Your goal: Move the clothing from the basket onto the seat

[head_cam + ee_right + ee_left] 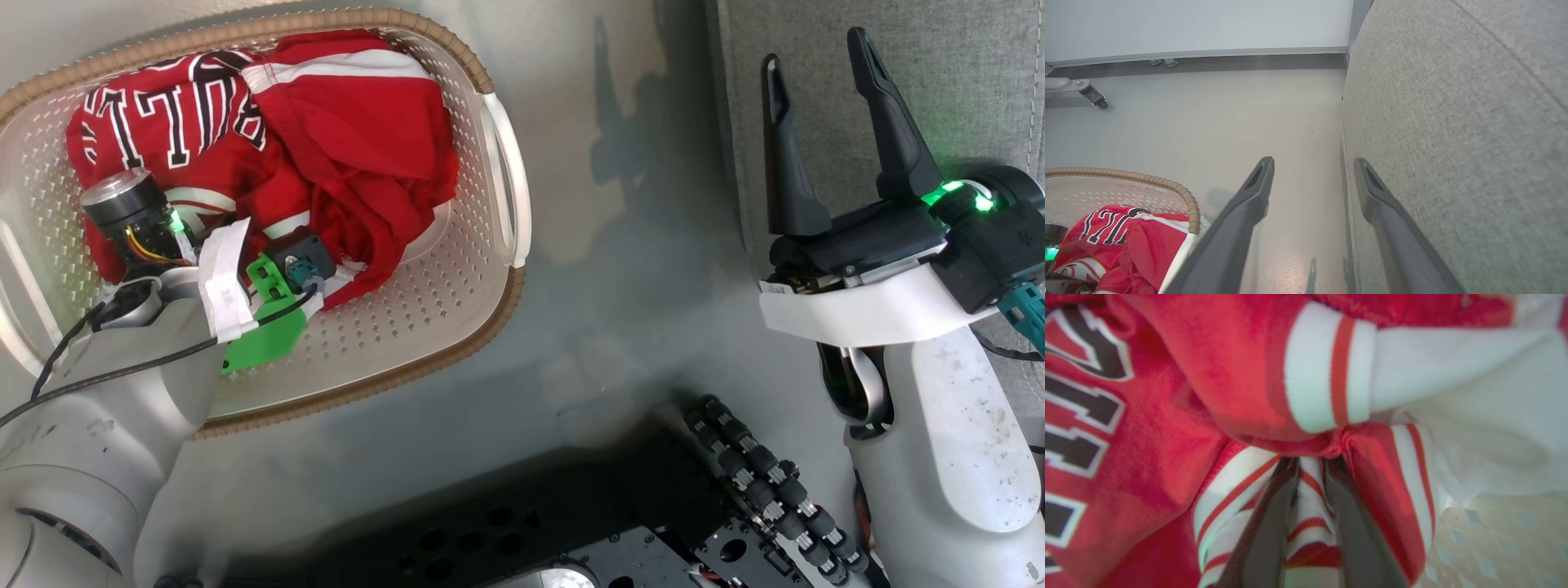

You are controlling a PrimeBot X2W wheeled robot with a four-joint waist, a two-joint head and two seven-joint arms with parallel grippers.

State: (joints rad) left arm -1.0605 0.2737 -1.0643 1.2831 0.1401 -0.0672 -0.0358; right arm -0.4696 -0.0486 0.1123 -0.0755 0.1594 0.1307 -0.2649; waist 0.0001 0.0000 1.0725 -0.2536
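Clothing lies heaped in the basket, none yet on the seat. The left pincer is sunk in it, fingers pinching a striped fold: the grasp step, I judge. Next should come a lift clear of the rim, then a carry rightward. The right pincer hangs spread by the seat. Smooth grey floor bears the basket; a pale wall stands beyond.

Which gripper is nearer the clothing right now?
Left. The left gripper is down in the basket, fingers closed on striped trim of the clothing. The right gripper hangs open by the seat, across the floor.
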